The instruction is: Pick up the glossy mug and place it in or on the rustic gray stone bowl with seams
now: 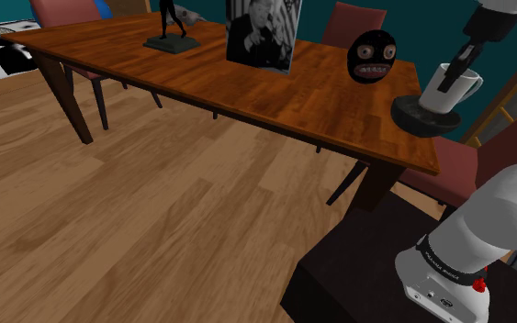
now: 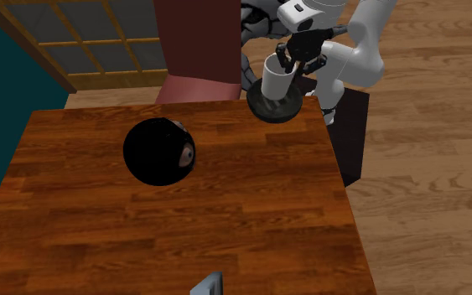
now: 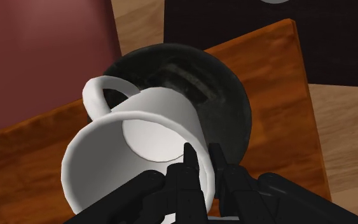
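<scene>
A white glossy mug (image 1: 455,87) (image 2: 274,77) (image 3: 139,146) hangs tilted over a dark, smooth round bowl (image 1: 424,113) (image 2: 276,107) (image 3: 225,95) at the corner of the wooden table (image 1: 247,87) nearest the stand. My gripper (image 1: 458,66) (image 2: 297,59) (image 3: 199,156) is shut on the mug's rim, with one finger inside the wall and one outside. The mug's handle points away from the fingers. Its base is down at about the level of the bowl's rim. I cannot tell whether it touches the bowl.
A black ball-shaped head with a face (image 1: 372,57) (image 2: 158,151) stands on the table near the bowl. A framed portrait (image 1: 264,37) and a dark statuette (image 1: 169,27) stand farther along. Dark red chairs (image 1: 449,170) flank the table, and the bowl sits close to its edge.
</scene>
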Controlling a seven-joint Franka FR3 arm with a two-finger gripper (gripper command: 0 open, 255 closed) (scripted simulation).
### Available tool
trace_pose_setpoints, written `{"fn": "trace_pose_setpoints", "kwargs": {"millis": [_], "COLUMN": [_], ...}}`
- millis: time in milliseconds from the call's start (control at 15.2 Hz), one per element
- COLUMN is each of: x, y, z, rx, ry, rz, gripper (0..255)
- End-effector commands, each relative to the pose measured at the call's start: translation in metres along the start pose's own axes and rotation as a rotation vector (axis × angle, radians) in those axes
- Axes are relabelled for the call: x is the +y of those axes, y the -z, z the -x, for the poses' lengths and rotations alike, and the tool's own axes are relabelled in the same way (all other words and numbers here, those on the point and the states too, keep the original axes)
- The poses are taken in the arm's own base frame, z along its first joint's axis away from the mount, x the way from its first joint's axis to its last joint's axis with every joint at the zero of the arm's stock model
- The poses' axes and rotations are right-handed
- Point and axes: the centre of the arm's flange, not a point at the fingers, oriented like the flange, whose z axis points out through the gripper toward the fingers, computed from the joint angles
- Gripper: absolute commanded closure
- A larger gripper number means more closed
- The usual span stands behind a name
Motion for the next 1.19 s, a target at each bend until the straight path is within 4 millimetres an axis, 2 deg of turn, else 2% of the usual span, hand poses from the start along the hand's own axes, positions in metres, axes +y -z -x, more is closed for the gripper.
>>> {"fn": "trace_pose_setpoints", "kwargs": {"millis": [0, 396, 462, 792, 1056, 1122], "x": [-0.001, -0.001, -0.001, -0.001, -0.001, -0.001], "y": [-0.003, -0.003, -0.003, -0.003, 0.047, 0.047], "z": [0.000, 0.000, 0.000, 0.000, 0.000, 0.000], "rx": [0.001, 0.001, 0.001, 0.001, 0.001, 0.001], "ry": [0.000, 0.000, 0.000, 0.000, 0.000, 0.000], "rz": [0.000, 0.000, 0.000, 0.000, 0.000, 0.000], "gripper": [255, 255, 0, 0, 0, 0]}}
